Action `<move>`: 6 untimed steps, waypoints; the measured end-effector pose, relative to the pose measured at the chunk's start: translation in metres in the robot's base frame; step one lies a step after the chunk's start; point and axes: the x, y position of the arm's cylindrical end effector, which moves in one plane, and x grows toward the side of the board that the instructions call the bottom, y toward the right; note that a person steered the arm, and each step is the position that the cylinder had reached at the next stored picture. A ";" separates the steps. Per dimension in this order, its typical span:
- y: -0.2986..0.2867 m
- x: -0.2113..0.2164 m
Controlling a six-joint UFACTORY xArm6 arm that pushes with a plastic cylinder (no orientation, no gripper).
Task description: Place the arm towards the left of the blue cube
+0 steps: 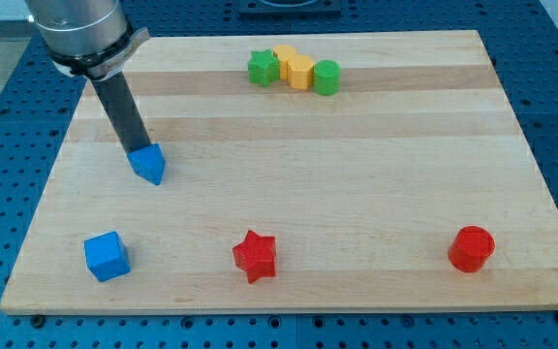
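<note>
The blue cube (106,256) sits near the board's bottom left corner. My tip (136,154) is at the end of the dark rod, well above the cube in the view and slightly to its right. The tip touches the upper left edge of a second blue block (149,164), a wedge-like shape. A clear stretch of board lies between the tip and the blue cube.
A red star (255,255) lies at the bottom middle and a red cylinder (471,248) at the bottom right. At the top middle a green block (263,68), two yellow blocks (293,68) and a green cylinder (326,77) cluster. The wooden board (356,174) is edged by blue table.
</note>
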 end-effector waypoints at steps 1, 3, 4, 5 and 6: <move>0.058 0.028; -0.013 0.013; -0.104 0.003; -0.114 0.070; -0.110 0.128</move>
